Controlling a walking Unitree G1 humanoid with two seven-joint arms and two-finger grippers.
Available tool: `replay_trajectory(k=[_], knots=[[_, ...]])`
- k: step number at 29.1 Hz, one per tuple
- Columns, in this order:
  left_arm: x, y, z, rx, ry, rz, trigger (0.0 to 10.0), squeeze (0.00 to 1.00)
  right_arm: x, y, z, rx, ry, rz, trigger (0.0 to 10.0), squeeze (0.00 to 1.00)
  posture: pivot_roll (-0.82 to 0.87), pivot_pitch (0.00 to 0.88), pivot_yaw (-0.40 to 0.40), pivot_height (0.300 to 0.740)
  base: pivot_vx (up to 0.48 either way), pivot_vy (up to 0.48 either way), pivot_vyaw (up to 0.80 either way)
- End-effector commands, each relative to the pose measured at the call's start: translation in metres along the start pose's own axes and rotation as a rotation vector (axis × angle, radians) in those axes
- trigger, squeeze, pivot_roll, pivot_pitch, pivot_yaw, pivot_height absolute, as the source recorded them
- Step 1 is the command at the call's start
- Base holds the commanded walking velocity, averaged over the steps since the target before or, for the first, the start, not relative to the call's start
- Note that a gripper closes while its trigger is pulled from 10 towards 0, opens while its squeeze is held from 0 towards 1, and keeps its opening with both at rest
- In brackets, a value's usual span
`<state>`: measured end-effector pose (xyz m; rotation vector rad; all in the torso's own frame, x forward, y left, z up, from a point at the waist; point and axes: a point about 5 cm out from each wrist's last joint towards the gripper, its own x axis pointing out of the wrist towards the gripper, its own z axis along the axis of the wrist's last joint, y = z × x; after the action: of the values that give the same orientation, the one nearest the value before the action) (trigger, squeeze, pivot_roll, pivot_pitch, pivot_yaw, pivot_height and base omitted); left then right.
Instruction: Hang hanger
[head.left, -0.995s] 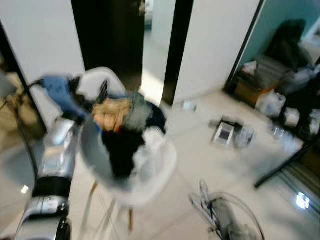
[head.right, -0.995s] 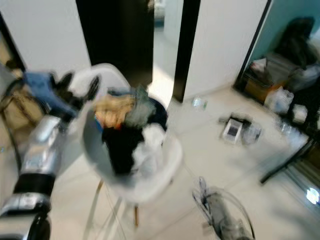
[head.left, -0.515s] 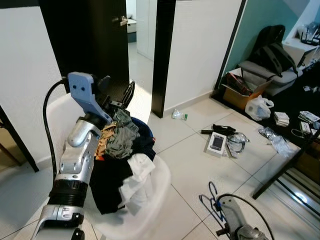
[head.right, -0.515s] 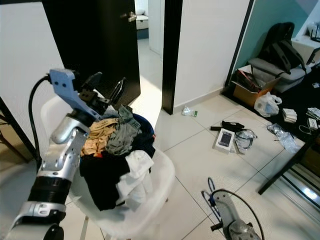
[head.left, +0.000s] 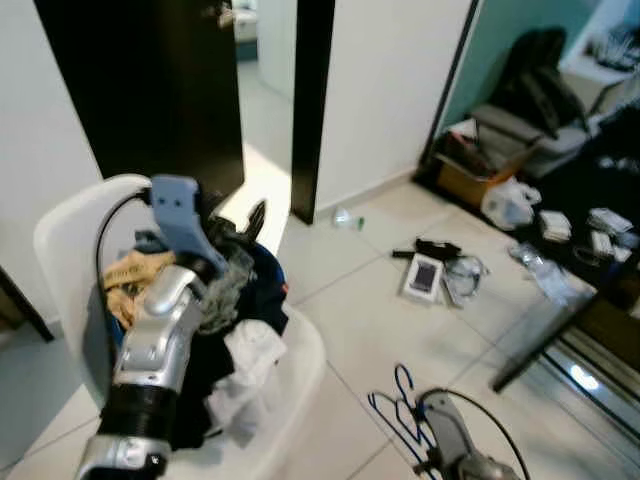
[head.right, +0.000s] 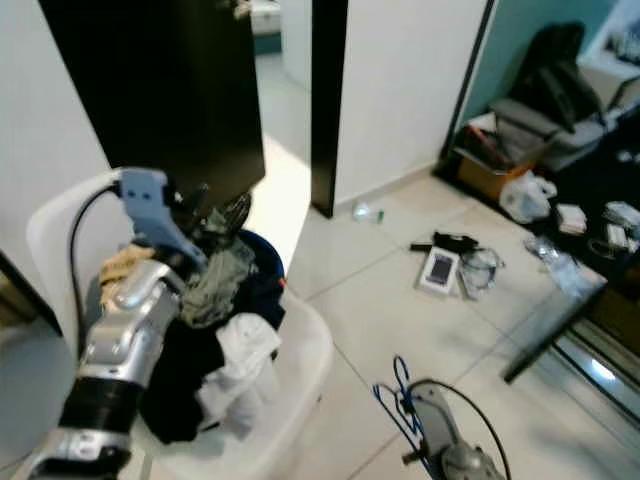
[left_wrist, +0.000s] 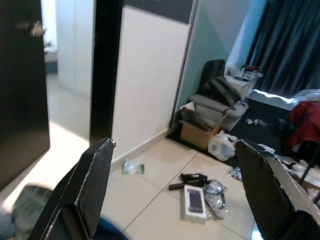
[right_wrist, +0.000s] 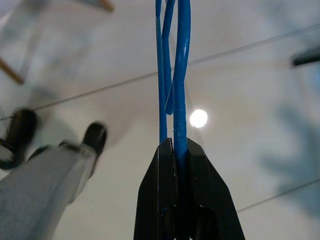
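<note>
A blue wire hanger (head.left: 396, 404) hangs low above the tiled floor at the bottom right. My right gripper (right_wrist: 174, 145) is shut on its wires, which run straight out between the black fingers. My left gripper (head.left: 236, 224) is raised over a pile of clothes (head.left: 236, 300) heaped on a white chair (head.left: 70, 222). In the left wrist view its two fingers (left_wrist: 97, 170) stand wide apart with nothing between them, so it is open.
A black door (head.left: 150, 90) and an open doorway stand behind the chair. A small box (head.left: 423, 277), cables and a bottle (head.left: 343, 218) litter the floor. A dark table leg (head.left: 530, 345) slants at the right. A grey leg with dark shoes (right_wrist: 45, 172) stands near the hanger.
The camera has swung, so the whole scene sits differently. My left arm stays raised over the clothes pile and the right gripper keeps the hanger low.
</note>
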<state>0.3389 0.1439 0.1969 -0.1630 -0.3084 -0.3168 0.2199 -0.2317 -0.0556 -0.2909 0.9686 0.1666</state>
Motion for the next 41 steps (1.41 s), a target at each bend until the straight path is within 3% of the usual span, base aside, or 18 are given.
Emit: replay_trajectory(k=[1,14,21,34,41], knots=[[-0.003,0.005,0.001,0.015,0.007,0.024,10.0,0.00,0.001,0.005,0.006,0.014,-0.023,0.015,10.0,0.00,0.02,0.000,-0.044,0.740,0.000,-0.472,0.80],[-0.004,0.006,0.001,0.003,0.016,0.052,10.0,0.00,0.001,0.002,0.007,0.011,-0.027,-0.007,10.0,0.00,0.01,0.000,-0.045,0.740,0.000,-0.472,0.06],[-0.011,0.013,-0.010,-0.006,0.060,0.092,10.0,0.00,0.001,0.004,0.008,-0.003,-0.027,0.027,10.0,0.00,0.02,0.000,-0.048,0.740,0.000,-0.457,0.80],[-0.016,0.025,-0.015,0.015,0.082,0.198,10.0,0.00,0.001,0.003,0.009,0.008,-0.035,0.016,10.0,0.00,0.01,0.000,-0.045,0.740,0.000,0.000,0.12],[-0.019,0.027,-0.013,0.034,0.079,0.208,10.0,0.00,0.001,0.005,0.009,0.005,-0.036,0.045,10.0,0.00,0.02,0.000,-0.046,0.740,0.285,0.000,0.69]])
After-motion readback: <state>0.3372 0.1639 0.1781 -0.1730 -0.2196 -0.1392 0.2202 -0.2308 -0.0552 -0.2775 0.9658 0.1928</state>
